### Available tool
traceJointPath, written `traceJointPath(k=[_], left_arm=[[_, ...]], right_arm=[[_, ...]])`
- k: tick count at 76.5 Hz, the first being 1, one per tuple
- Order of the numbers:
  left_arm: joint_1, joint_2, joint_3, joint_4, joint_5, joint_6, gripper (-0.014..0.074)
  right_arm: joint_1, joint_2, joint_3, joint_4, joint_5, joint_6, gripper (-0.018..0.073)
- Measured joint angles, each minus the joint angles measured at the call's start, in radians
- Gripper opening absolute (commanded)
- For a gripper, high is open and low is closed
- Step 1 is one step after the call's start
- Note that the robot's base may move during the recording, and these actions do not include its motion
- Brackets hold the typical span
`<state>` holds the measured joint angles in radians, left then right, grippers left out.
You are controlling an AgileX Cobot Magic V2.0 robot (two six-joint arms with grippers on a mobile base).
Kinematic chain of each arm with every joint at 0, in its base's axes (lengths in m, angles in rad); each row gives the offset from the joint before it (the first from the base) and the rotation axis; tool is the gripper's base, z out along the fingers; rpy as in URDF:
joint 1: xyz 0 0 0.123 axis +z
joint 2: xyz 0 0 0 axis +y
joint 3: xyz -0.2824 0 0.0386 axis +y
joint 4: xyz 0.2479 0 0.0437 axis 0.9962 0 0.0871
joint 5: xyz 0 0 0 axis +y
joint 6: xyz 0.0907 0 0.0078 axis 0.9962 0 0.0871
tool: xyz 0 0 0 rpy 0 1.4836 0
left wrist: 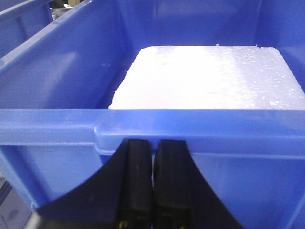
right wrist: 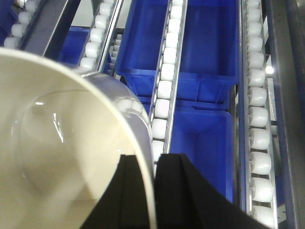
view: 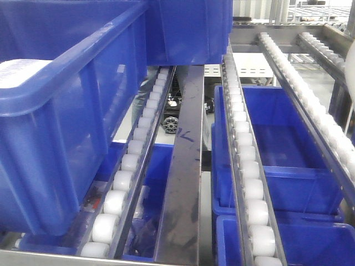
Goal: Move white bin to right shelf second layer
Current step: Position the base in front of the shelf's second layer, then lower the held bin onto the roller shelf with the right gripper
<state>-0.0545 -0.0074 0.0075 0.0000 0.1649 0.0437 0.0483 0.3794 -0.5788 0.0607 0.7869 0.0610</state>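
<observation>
The white bin (right wrist: 57,143) fills the lower left of the right wrist view, glossy and cream, its mouth facing the camera. My right gripper (right wrist: 155,160) is shut on its rim, one finger inside the wall and one outside. The bin hangs above sloping rails of white rollers (right wrist: 164,71), a shelf level also seen in the front view (view: 247,166); which layer this is I cannot tell. My left gripper (left wrist: 153,143) is shut, fingertips just under the rim of a big blue crate (left wrist: 71,71), nothing visibly between them. Neither gripper shows in the front view, but part of the bin does at its right edge.
A white foam block (left wrist: 205,76) lies inside the big blue crate (view: 61,111), which sits on the left rails. More blue crates (view: 277,144) stand on the level below the rails. A dark steel beam (view: 186,166) runs between the roller tracks.
</observation>
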Motion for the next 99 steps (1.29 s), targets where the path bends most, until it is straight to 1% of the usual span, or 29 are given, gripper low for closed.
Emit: traceJointPath(k=[56, 76, 84, 92, 99], left_arm=[[0.0, 0.0, 0.0, 0.0, 0.0, 0.0, 0.0085], [0.0, 0.0, 0.0, 0.0, 0.0, 0.0, 0.0085], [0.0, 0.0, 0.0, 0.0, 0.0, 0.0, 0.0085], [0.0, 0.0, 0.0, 0.0, 0.0, 0.0, 0.0085], [0.0, 0.0, 0.0, 0.0, 0.0, 0.0, 0.0085]], right_arm=[[0.0, 0.0, 0.004, 0.0, -0.002, 0.0, 0.0048], [0.0, 0.008, 0.097, 0.005, -0.059, 0.0, 0.0048], [0.0, 0.081, 0.112, 0.021, -0.104, 0.0, 0.0048], [0.0, 0.201, 0.112, 0.028, -0.185, 0.002, 0.0048], [0.0, 0.33, 0.112, 0.03, -0.266, 0.036, 0.0048]])
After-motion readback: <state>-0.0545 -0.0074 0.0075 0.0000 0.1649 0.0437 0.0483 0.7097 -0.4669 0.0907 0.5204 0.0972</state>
